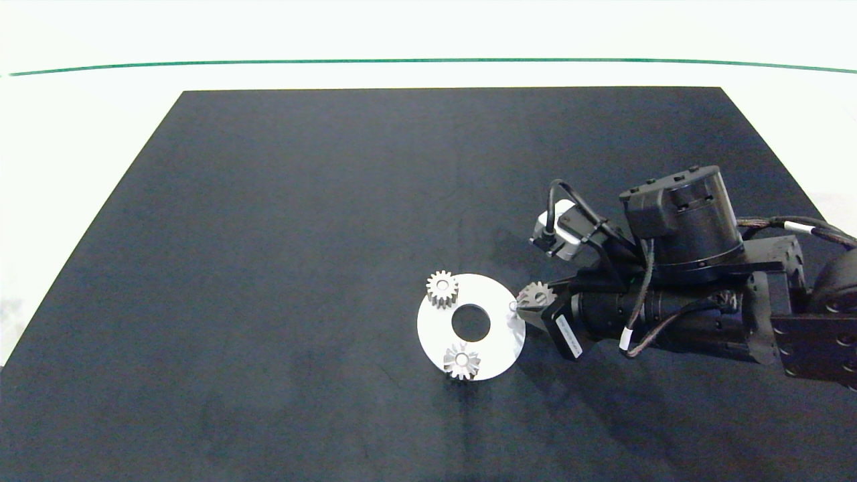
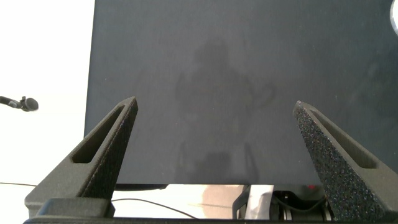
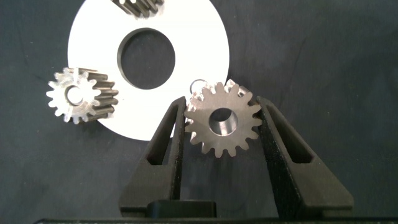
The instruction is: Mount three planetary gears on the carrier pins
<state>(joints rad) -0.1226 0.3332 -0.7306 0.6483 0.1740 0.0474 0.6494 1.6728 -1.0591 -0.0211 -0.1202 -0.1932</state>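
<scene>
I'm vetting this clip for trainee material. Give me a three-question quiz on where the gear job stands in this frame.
1. How many planetary gears already sit on the white carrier plate?
2. True or false: the right gripper holds the third gear beside the plate's rim, near the last bare pin.
3. The left gripper is: A) shut on a gear, B) open over bare mat, C) resting on the plate.

Key
1. Two: one on the far side of the centre hole, one on the near side.
2. True.
3. B.
</scene>
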